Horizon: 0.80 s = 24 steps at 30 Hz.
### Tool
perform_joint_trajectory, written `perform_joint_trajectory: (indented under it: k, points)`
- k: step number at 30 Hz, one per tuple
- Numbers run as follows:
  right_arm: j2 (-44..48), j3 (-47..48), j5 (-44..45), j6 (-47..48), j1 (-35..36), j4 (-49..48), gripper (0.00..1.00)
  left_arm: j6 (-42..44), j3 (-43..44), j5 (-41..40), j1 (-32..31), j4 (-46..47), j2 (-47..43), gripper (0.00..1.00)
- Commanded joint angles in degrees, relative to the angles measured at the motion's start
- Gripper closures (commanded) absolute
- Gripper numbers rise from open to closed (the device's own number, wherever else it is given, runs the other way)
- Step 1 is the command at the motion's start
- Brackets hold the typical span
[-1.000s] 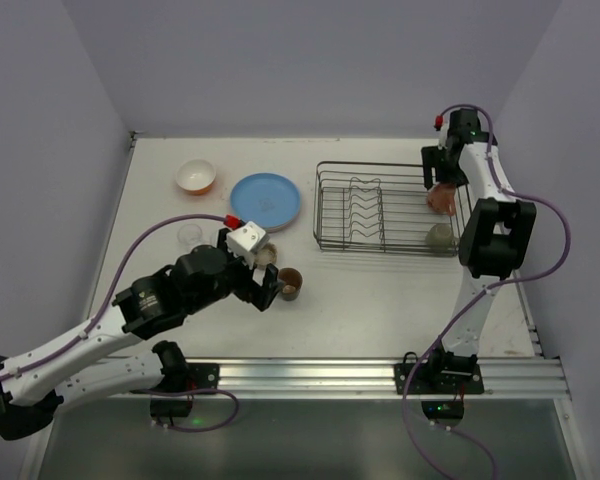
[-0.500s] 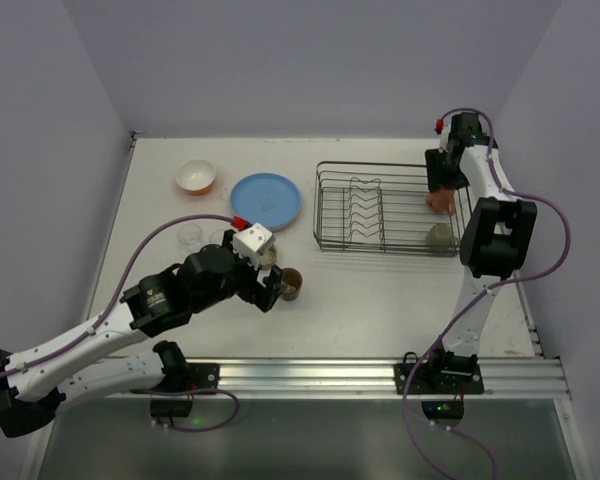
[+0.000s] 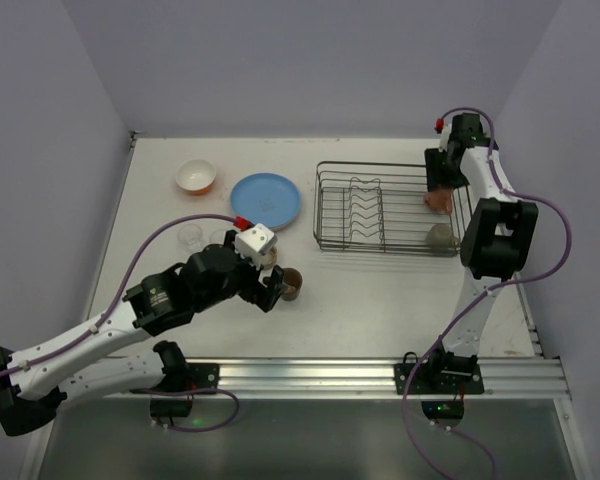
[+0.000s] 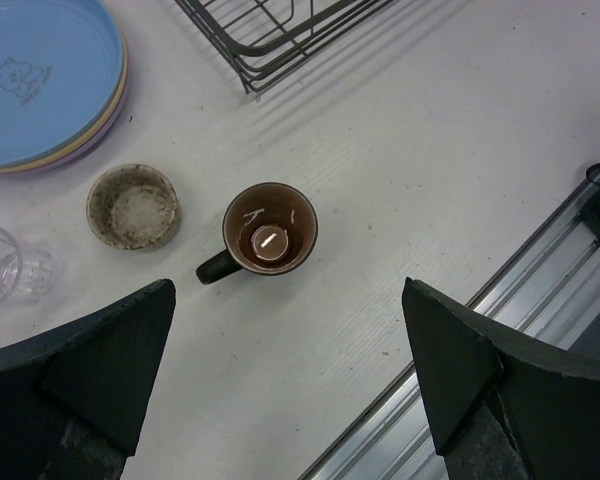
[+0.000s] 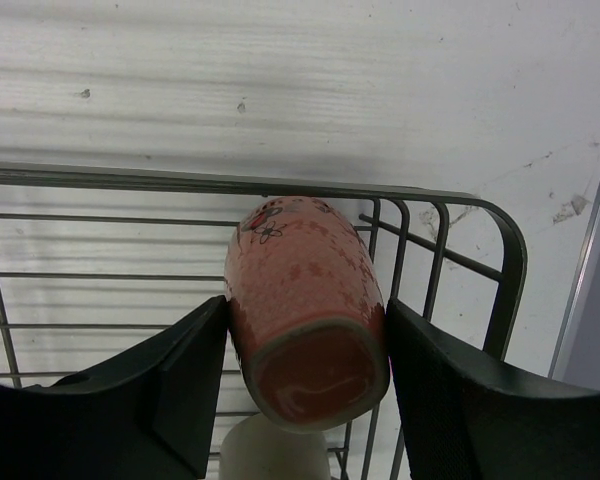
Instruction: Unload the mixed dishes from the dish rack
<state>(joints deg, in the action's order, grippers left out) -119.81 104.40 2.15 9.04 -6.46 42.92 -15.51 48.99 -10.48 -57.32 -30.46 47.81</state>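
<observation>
The dish rack (image 3: 380, 210) stands at the back right. My right gripper (image 5: 305, 372) is shut on a pink mug (image 5: 305, 300) lying tilted in the rack's far right corner, one finger against each side; the pink mug (image 3: 438, 198) also shows from above. An olive mug (image 3: 439, 237) sits in the rack nearer me. My left gripper (image 4: 290, 390) hangs open above the table, nothing between its fingers, just short of the brown mug (image 4: 270, 228). To the left of that mug stand a beige mug (image 4: 133, 206) and a clear glass (image 4: 5, 265).
Stacked plates with a blue one on top (image 3: 265, 200) lie left of the rack, and an orange bowl (image 3: 195, 176) sits at the back left. The rack's wire wall (image 5: 460, 205) curves close round the pink mug. The table's metal front rail (image 4: 540, 270) runs near the left gripper.
The right gripper's fingers have closed onto the pink mug. The left arm has edged slightly down, still open.
</observation>
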Motion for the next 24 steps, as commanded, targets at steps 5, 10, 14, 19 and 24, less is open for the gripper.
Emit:
perform_joint_trajectory:
  k: [5,10,14,19,24]
  points:
    - [5.81,-1.30,-1.27,-4.99,-0.22,-0.64,1.00,-0.49,0.31,-0.51,0.89,2.42,0.00,0.00]
    - [5.73,-1.30,0.74,-8.86,-0.13,1.73,1.00,-0.58,0.31,-0.68,1.25,2.25,-0.26,0.00]
    - [6.43,-2.18,2.33,-12.55,-0.22,2.00,1.00,-0.58,0.40,-0.95,1.42,2.16,-0.18,0.00]
    - [6.61,-3.59,3.91,-13.78,0.04,1.82,1.00,-0.75,0.40,-1.38,1.60,2.16,-0.26,0.00]
    - [5.12,-4.13,4.70,-13.43,0.04,0.15,1.00,-0.75,0.58,-1.30,1.77,2.07,-0.09,0.00]
